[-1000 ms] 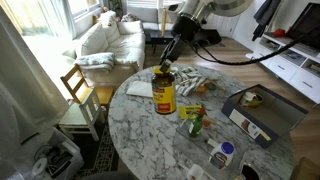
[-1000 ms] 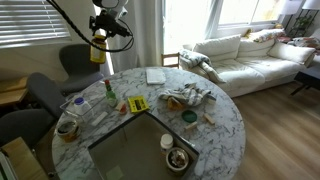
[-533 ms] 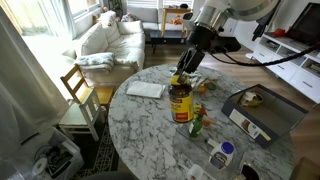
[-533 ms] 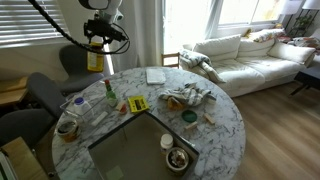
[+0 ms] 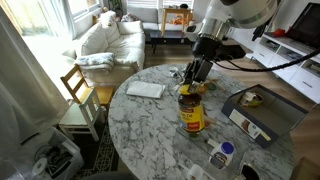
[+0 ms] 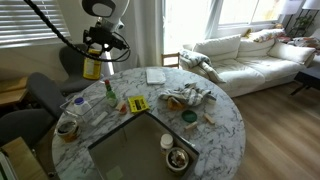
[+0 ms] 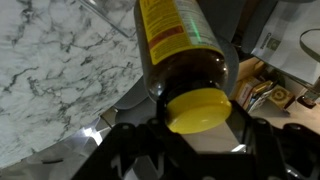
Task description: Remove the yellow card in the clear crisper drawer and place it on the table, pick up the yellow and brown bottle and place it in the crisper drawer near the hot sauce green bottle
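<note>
My gripper (image 5: 191,88) is shut on the yellow lid of the yellow and brown bottle (image 5: 192,115) and holds it upright above the marble table (image 5: 140,125). In an exterior view the jar (image 6: 92,68) hangs just up and left of the green hot sauce bottle (image 6: 109,93), which stands in the faint clear crisper drawer (image 6: 96,114). The yellow card (image 6: 137,104) lies flat on the table beside it. In the wrist view the jaws (image 7: 200,122) clamp the lid, with the amber body (image 7: 178,45) beyond. In the other exterior view the jar hides the green bottle.
A grey open box (image 5: 262,112) (image 6: 140,150) sits at the table's edge. A white booklet (image 5: 145,89) (image 6: 155,75) lies flat. A blue-and-white container (image 5: 223,153) (image 6: 78,102) stands in the drawer. A crumpled cloth (image 6: 186,97) and a bowl (image 6: 177,158) are also on the table.
My gripper has carried the jar across the table and lower, to the spot by the green bottle. Nothing else on the table has moved.
</note>
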